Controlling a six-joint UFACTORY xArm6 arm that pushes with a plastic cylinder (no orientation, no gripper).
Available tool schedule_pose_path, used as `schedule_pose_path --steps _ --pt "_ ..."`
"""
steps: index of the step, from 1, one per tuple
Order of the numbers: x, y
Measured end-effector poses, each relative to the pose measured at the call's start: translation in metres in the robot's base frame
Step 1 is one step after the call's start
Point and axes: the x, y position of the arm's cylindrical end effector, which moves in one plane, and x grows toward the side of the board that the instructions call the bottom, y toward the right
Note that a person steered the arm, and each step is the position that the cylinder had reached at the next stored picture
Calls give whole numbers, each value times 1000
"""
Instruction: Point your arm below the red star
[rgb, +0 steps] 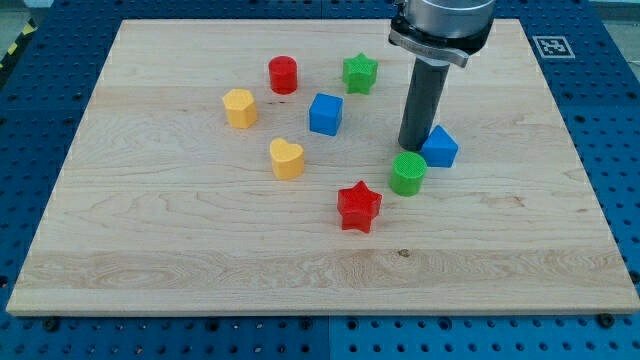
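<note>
Nearest the counter's (200, 260) bottom edge, near its middle, the red star (359, 207) is seen. My tip (414, 149) is set above-right of it, touching the green cylinder (408, 173) and blue block (439, 147). No claw is fitted.

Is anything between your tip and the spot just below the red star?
Yes. My tip sits up and to the view's right of the red star, wedged between the green cylinder and the blue block. The green cylinder lies on the straight line down-left, so I would likely have to skirt it.
</note>
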Motion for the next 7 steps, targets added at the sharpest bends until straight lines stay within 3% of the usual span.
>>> schedule_pose_path --steps 2,3,4,5,6,7 --pt "-26 -16" --pt "-42 39" --pt "-27 104" --pt "53 98" --pt "105 55" --pt "128 -33"
